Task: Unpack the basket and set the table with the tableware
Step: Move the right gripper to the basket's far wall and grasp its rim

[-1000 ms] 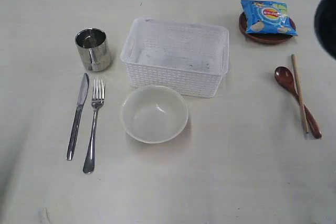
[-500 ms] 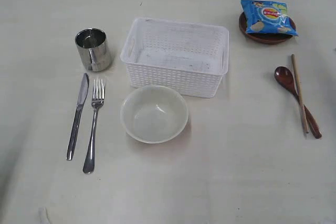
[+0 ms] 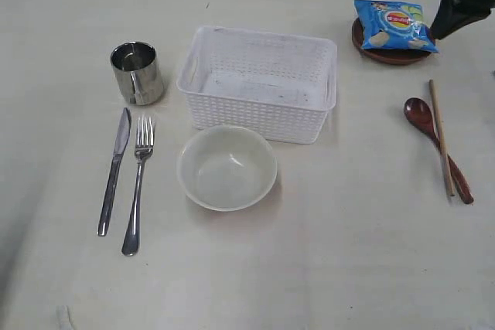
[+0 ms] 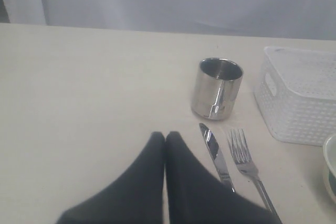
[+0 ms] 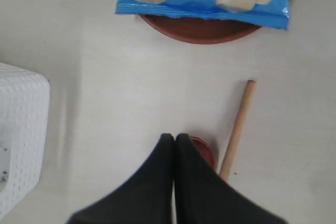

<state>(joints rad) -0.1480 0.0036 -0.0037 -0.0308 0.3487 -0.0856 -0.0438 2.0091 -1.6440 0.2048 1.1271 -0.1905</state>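
Basket [image 3: 263, 117] empty, tableware laid out on your worktop [image 3: 348, 268].
From the left: your left hand [image 4: 165, 136], clenched on nothing, faced the shiny steel mug [image 3: 137, 73], knife [image 3: 114, 169] and fork [image 3: 138, 183]. The perforated plastic basket stood in the middle, with the round cream bowl [image 3: 227, 168] just beside it. Your right hand [image 5: 174, 137], also clenched and empty, hovered over the wooden spoon [image 3: 420, 113] and chopsticks [image 3: 441, 137], near the brown plate [image 3: 390, 56] under the glossy chip bag [image 3: 394, 25]. I judge a low sweep could roll the round sticks or push off the light bag.
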